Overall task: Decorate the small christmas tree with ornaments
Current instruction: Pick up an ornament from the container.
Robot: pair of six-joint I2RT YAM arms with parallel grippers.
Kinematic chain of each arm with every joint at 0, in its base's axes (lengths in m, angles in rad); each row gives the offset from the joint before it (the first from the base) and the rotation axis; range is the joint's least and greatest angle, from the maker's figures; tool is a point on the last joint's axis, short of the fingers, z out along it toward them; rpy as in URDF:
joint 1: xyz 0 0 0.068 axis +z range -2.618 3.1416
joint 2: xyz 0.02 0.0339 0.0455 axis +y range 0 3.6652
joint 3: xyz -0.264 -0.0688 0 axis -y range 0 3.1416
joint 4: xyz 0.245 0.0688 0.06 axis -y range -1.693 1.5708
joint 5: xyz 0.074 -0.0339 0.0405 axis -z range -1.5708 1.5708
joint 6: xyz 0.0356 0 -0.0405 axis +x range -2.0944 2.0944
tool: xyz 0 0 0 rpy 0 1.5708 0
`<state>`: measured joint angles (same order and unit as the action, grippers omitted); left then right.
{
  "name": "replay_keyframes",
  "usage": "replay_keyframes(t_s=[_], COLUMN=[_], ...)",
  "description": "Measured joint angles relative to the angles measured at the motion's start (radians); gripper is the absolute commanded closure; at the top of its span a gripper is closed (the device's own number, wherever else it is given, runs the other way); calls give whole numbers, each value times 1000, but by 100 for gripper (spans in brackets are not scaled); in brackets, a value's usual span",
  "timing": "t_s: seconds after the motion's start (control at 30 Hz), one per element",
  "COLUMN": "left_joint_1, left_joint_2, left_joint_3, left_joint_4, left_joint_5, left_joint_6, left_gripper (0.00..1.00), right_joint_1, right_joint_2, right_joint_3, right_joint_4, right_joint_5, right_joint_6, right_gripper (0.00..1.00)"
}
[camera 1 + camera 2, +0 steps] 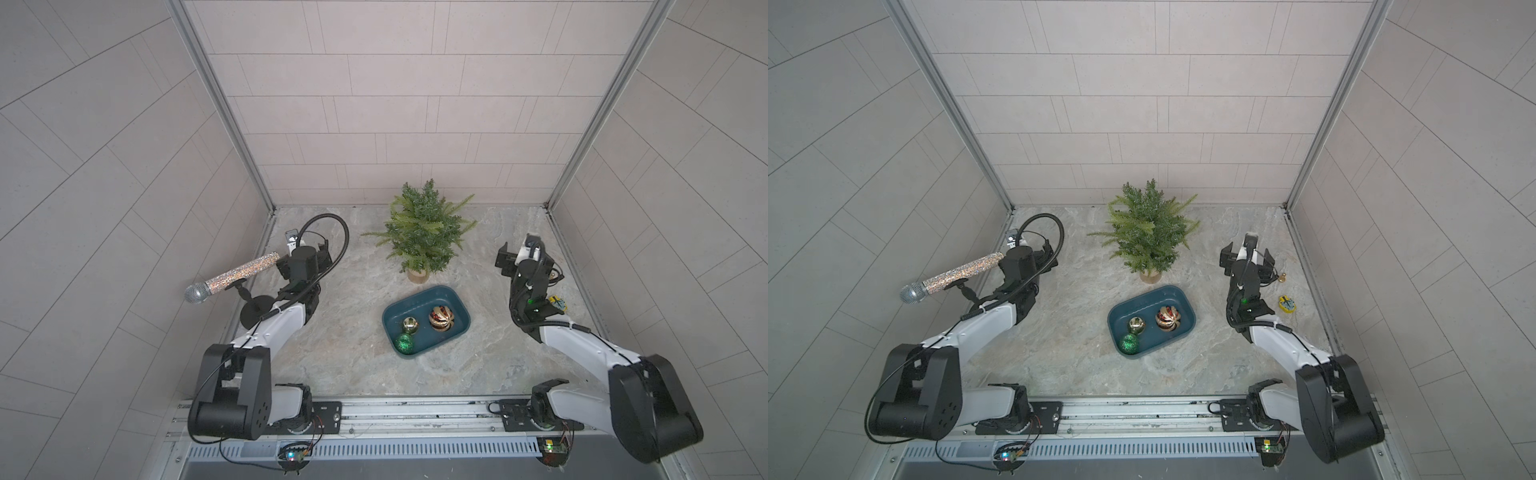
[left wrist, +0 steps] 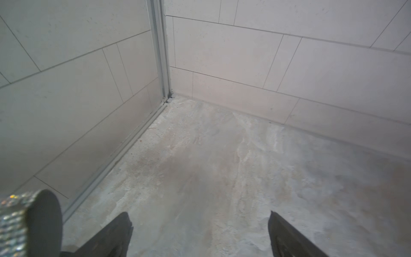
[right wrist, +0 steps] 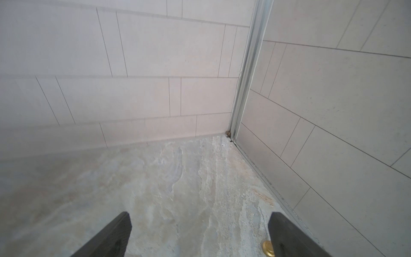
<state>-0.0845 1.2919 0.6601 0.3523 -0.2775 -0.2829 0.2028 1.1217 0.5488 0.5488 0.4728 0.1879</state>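
tree point(image 1: 422, 232), ornaments point(image 1: 441, 318) midway between left gripper point(image 2: 199, 214), right gripper point(image 3: 199, 214) (both spread)

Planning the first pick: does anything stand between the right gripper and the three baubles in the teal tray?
Nothing visible: only bare marble tabletop separates the open right gripper from the teal plastic tray holding the baubles.

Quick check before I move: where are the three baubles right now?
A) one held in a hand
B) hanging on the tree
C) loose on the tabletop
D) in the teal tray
D: the red-and-gold ball, gold ball and green ball all lie inside the teal tray, and the tree bears none.
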Motion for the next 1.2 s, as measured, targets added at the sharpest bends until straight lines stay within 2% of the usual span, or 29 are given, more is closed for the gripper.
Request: replay_keyframes(t_s=[0.07, 0.13, 0.23, 0.33, 0.43, 0.6, 0.8, 1.0, 1.2], left_joint_1=[0, 0, 0, 0, 0, 0, -9, -14, -27], left_joint_2=[-27, -60, -100, -153, -217, -367, -536, -575, -556], left_joint_3=[13, 15, 9, -7, -29, -80, -122, -190, -203], left_joint_4=[-53, -105, -156, -214, -307, -499, -669, -680, -669], left_joint_5=[71, 150, 270, 398, 502, 638, 719, 760, 809], left_joint_6=[-80, -155, -253, -333, -381, -401, -400, -447, -469], left_gripper=[0, 0, 5, 9, 10, 10, 10, 10, 10], right_joint_1=[-21, -61, -105, -76, -5, 151, 397, 570, 649], right_joint_2=[-79, -154, -216, -204, -195, -214, -210, -118, 24], right_joint_3=[51, 57, 55, 134, 224, 274, 262, 271, 283], right_joint_4=[-117, -190, -303, -504, -697, -983, -1199, -1234, -1189], right_joint_5=[-44, -140, -296, -426, -488, -502, -446, -383, -352], right_joint_6=[147, 294, 422, 454, 440, 395, 377, 378, 382], right_gripper=[0, 0, 5, 5, 5, 12, 12, 9, 9])
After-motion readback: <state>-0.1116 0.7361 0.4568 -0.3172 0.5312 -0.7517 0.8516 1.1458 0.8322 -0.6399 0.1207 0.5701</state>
